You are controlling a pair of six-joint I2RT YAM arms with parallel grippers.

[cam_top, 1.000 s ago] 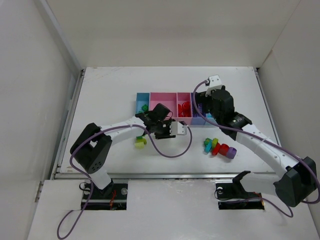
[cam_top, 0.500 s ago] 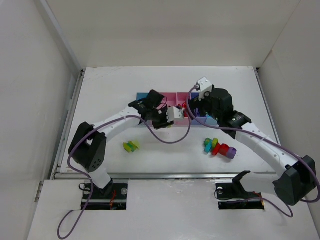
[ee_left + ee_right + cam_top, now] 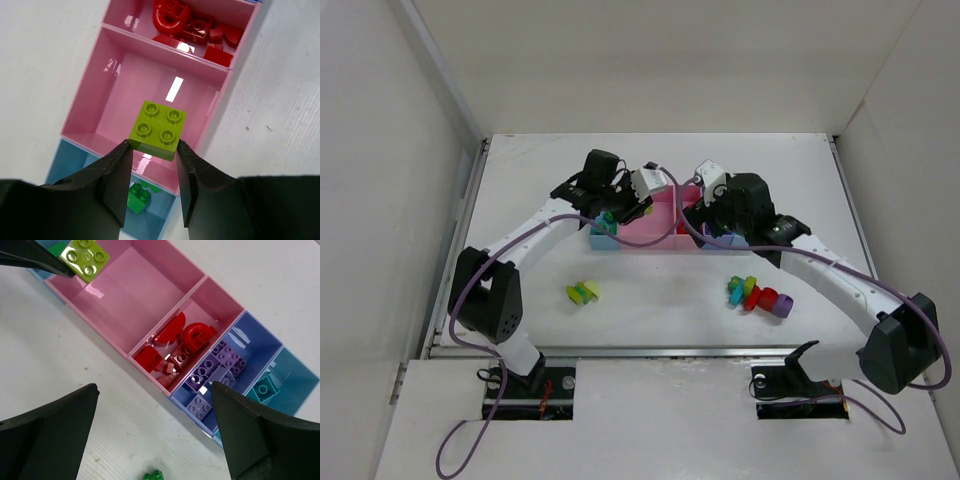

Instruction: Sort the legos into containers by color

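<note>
Legos: one yellow-green brick [image 3: 158, 127], studs up, is pinched between the two fingers of the left gripper [image 3: 154, 148]. It hangs above the middle of the wide pink tray [image 3: 125, 85], to the right of the left light blue tray [image 3: 75, 160], which holds green bricks [image 3: 137, 197]. Right gripper [image 3: 154, 390] is spread wide with nothing in it, over the near edge of the narrow pink tray [image 3: 217, 302], which holds red pieces [image 3: 185, 340]. Purple bricks [image 3: 220, 365] lie in the purple-blue tray [image 3: 255, 340], one teal brick [image 3: 263, 387] in the right light blue tray [image 3: 295, 375]. Loose on the table [image 3: 660, 320], nearer than the trays: yellow-green cluster [image 3: 583, 292] left, mixed-colour cluster [image 3: 758, 295] right.
</note>
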